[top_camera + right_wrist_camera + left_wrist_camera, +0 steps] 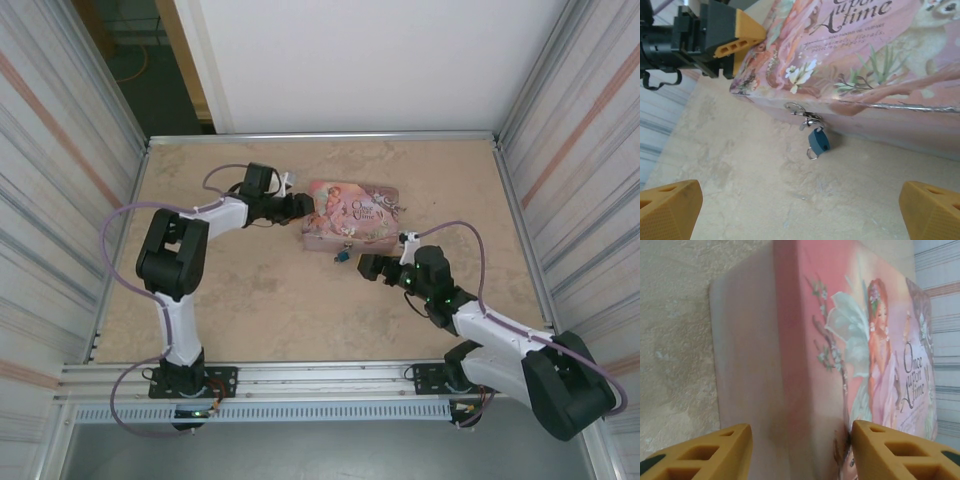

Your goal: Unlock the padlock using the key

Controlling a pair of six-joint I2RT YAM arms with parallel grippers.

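Nearest, the right gripper (800, 204) hangs low over the table (735, 175), spread wide and holding nothing, so the step looks like the approach to the padlock (818, 141); next comes a fine pinch and a straight turn of the key. Ahead of it and well clear of both fingers, the padlock dangles from the clasp (802, 114) on the front wall of the tin (880, 60). Farther off, the left gripper (801, 445) sits half spread at the tin's corner, and whether it pinches I cannot tell
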